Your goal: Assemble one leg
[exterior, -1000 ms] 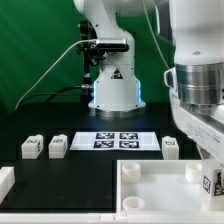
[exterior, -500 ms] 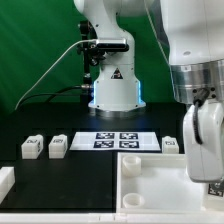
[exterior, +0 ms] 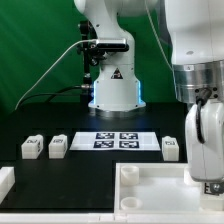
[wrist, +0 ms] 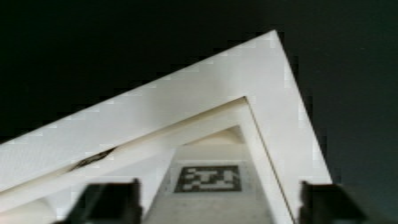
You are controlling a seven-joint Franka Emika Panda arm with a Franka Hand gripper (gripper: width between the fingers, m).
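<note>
At about the same height as half a second ago, but shifted slightly toward the exterior view's right: white two-finger gripper (exterior: 205, 172) of the Franka arm, now hanging low over the near right corner of the large white square tray-like piece (exterior: 150, 178). The tray-like piece also shifted, toward the front of the exterior view; nothing else on the table changed place.

Seen from the wrist view: two dark fingers (wrist: 111, 203) standing apart, one on each side of a small white plastic block with a black-and-white square tag (wrist: 212, 179), the leg. Cannot tell whether pads touch the block or only frame it. Sharp white corner of the tray-like piece (wrist: 214, 85) visible behind the block, against the black table surface (wrist: 89, 40).

In the exterior view, only a small tagged bit (exterior: 211, 187) visible at the gripper's lower end, mostly hidden by the gripper body.

Lying on the black table (exterior: 90, 170), well apart from the gripper: two similar small white blocks side by side, one (exterior: 32, 147) and the other (exterior: 58, 146), toward the exterior view's left. Third similar block (exterior: 171, 146) just beside the right end of the marker board (exterior: 116, 141), which lies flat in the middle with four tags. White robot base (exterior: 113, 85) behind the board.
</note>
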